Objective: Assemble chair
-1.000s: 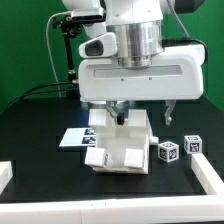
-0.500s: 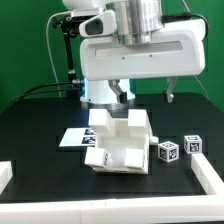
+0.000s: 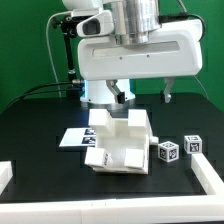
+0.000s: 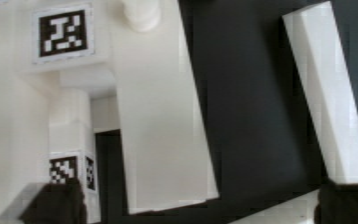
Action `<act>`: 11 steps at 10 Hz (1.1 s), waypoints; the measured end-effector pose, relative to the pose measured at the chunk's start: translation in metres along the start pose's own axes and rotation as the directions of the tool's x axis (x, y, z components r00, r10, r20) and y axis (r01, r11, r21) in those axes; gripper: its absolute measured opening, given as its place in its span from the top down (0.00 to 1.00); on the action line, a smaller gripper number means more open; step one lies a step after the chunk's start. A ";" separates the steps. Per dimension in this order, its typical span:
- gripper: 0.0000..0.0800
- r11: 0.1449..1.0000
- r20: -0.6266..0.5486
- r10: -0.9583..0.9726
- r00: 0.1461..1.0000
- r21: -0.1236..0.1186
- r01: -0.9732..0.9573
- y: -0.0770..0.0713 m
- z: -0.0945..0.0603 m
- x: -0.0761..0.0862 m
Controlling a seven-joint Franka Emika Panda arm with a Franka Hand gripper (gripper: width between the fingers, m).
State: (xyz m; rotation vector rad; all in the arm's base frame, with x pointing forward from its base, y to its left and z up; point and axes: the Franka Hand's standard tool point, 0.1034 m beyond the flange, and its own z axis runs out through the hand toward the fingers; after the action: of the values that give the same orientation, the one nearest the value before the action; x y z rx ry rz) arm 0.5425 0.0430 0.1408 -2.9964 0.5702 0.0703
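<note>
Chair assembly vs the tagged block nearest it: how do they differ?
The assembly is far bigger than the block. The assembly is several joined pieces with upright walls; the block is a single cube. Both are white, tagged, resting on the table.

End effector hangs high, pointing down, jaws wide apart (empty).

chair cropped, blurry in wrist view, marker board perhaps partly hidden behind it
</note>
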 end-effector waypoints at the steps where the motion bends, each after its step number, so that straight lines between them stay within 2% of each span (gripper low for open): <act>1: 0.19 1.000 0.000 0.000 1.000 0.000 0.000 0.000 0.000 0.000; 4: 0.19 1.000 0.001 -0.026 1.000 -0.005 0.026 0.004 0.001 0.000; 7: 0.19 0.995 -0.004 -0.099 0.995 -0.026 0.099 0.029 0.008 0.006; 9: 0.19 0.993 -0.007 -0.116 0.993 -0.028 0.116 0.031 0.009 0.006; 11: 0.19 0.993 -0.013 -0.116 0.993 -0.034 0.116 0.035 0.017 0.005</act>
State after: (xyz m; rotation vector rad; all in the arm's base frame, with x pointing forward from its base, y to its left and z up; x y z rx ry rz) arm 0.5337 0.0101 0.1203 -3.0577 0.3991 0.0503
